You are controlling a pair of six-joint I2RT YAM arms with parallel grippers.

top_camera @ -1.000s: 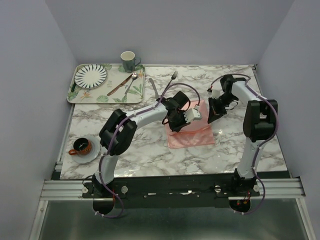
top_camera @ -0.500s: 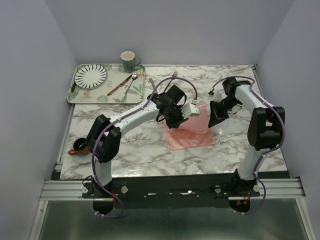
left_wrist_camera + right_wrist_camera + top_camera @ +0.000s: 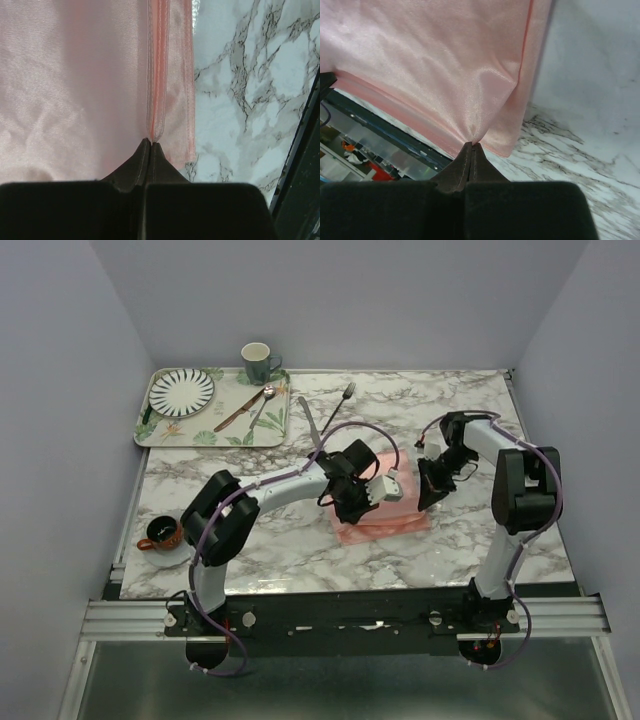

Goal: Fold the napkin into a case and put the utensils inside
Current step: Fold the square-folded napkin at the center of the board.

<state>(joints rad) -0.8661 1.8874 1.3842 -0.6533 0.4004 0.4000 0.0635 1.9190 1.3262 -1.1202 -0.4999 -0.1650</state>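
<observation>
Overhead, both pincers are gripping the napkin (image 3: 390,523), a salmon-pink cloth that is lying partly doubled over near the middle of the bench (image 3: 300,550), whose top is showing white marble with grey veins.

The left pincer (image 3: 151,145) is holding its dark, tapered fingers pressed together on a raised ridge of cloth. Its wrist view is picking up a satin sheen, a fine weave and a stitched hem running straight away from the tips, with the cloth lying flat beside bare marble.

The right pincer (image 3: 471,147) is likewise pinching a puckered bit of the napkin near its edge. In its own view the fabric is lifting off the bench and draping in smooth, glossy folds, with a doubled band showing along the lower left.

Only the overhead view is showing the wider layout. The left pincer is working at the napkin's left side and the right pincer at its right side. The slim silver fork (image 3: 348,392) and knife (image 3: 309,420) are lying on bare marble beyond the cloth, apart from it. A leaf-patterned tray (image 3: 215,430) at the far left corner is carrying a round plate (image 3: 181,391) with radiating dark stripes.
</observation>
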